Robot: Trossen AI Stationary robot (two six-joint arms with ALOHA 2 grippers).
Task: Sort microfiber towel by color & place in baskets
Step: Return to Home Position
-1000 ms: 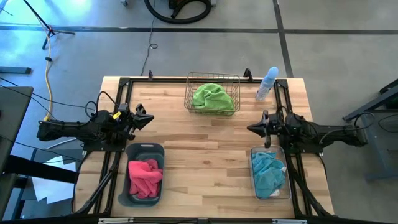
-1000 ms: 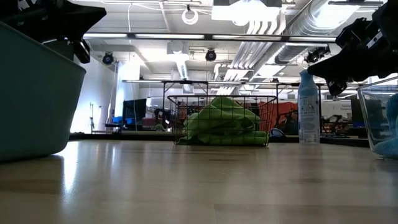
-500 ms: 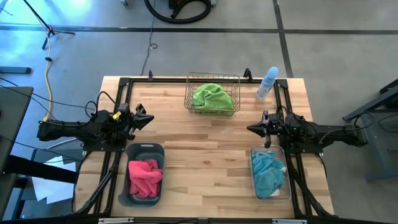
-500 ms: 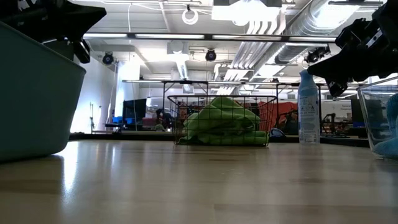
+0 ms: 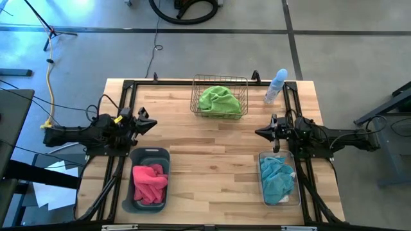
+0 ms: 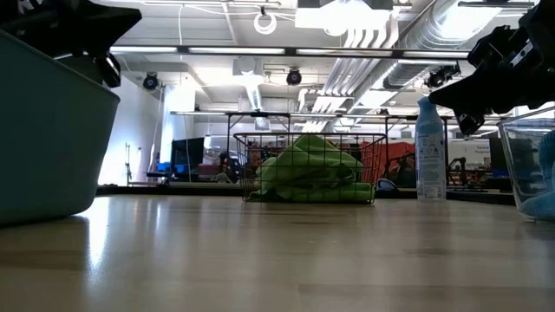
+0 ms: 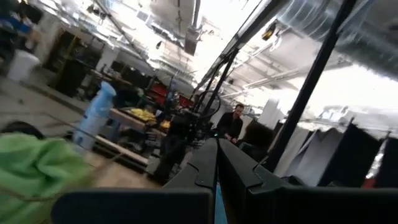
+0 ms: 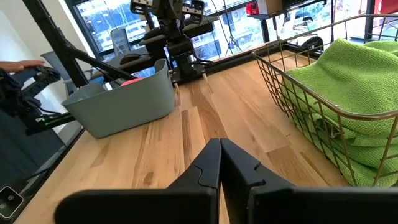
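A green towel lies in the brass wire basket at the table's far middle. A pink towel fills the dark grey tub at the near left. A blue towel sits in the clear tub at the near right. My left gripper hovers shut over the table's left side, above the grey tub's far end, pointing toward the right. My right gripper hovers shut over the right side, just beyond the clear tub, pointing toward the left. Both hold nothing.
A pale blue spray bottle stands at the far right, beside the wire basket. Black frame rails run along the table's left and right sides. Bare wood lies between the three containers. A person shows in the room beyond.
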